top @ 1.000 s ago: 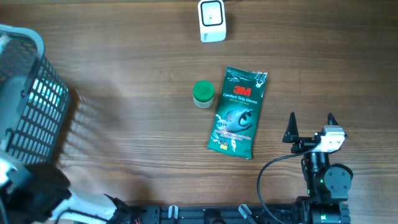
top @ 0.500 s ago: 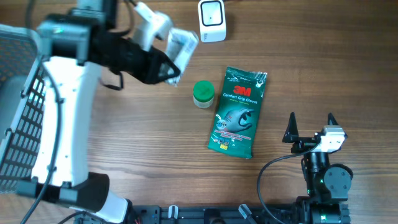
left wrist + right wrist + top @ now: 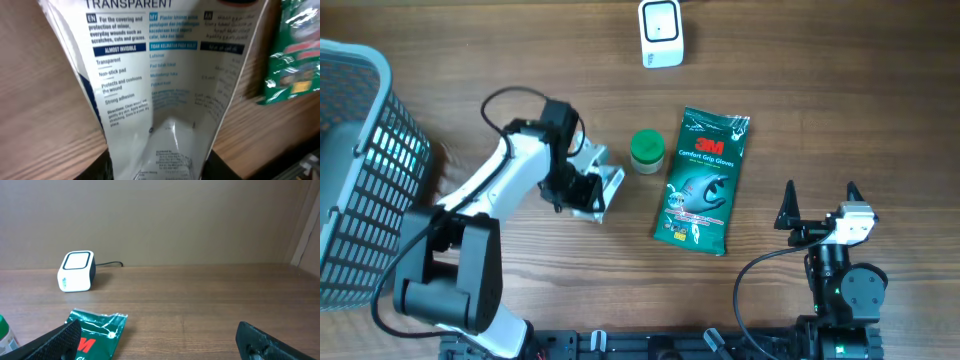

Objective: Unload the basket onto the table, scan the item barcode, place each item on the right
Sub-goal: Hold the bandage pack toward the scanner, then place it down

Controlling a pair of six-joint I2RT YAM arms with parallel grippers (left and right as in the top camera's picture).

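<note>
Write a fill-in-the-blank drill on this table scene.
The left gripper grips a packet of ___.
The 3M pack lying right of the green-capped jar holds ___.
The jaws of the right gripper stand ___.
Missing words: plasters; gloves; open.

A white plaster packet [image 3: 597, 190] with blue print is held tilted in the left gripper just left of the frame's centre. The white box scanner [image 3: 661, 33] is standing at the top centre, well apart from it.
</note>
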